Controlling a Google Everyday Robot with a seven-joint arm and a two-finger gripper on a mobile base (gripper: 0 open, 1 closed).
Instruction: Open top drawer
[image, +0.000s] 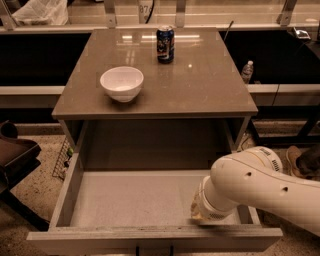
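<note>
The top drawer (135, 197) stands pulled far out from under the brown counter. Its deep plain grey interior holds nothing that I can see, and its front panel edge (150, 236) runs along the bottom of the view. My white arm (260, 187) comes in from the right and bends down over the drawer's front right corner. The wrist (207, 207) ends just inside the front panel. The gripper itself is partly hidden below the wrist and the front edge. Only the dark ends of the drawer handle are in view.
A white bowl (121, 83) and a dark blue can (165, 44) stand on the brown counter top (200, 85). A plastic bottle (247, 71) stands at the right behind the counter. A dark chair (12, 155) is at the left on the speckled floor.
</note>
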